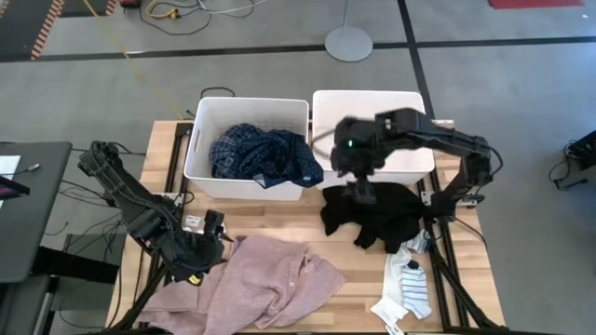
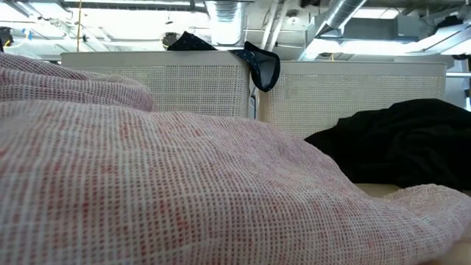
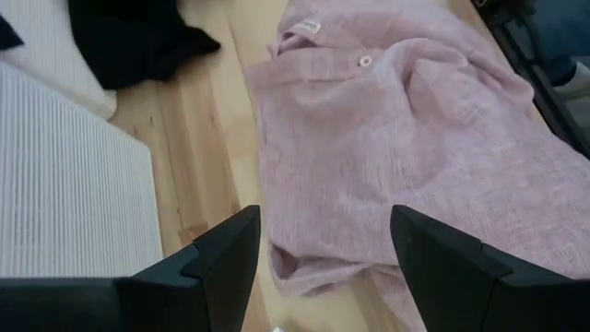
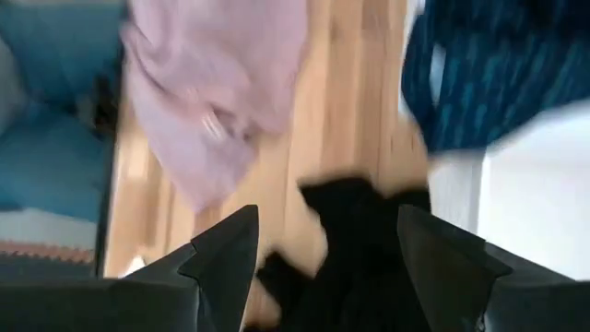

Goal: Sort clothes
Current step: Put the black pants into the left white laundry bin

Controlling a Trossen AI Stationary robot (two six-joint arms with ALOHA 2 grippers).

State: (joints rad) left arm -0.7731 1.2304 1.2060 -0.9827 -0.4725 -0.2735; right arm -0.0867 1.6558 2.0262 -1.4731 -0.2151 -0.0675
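A pink shirt lies spread on the table's near left; it also fills the low view. My left gripper is open well above the shirt's left part, without touching it. A black garment lies crumpled on the table in front of the right bin. My right gripper is open above its far edge. Navy dotted and plaid clothes lie in the left white bin, one navy piece hanging over its rim. White and striped socks lie near right.
The right white bin stands beside the left bin along the table's far side, with my right arm reaching over it. Bare wood shows between the bins and the pink shirt. Dark frame rails run along the table's right side.
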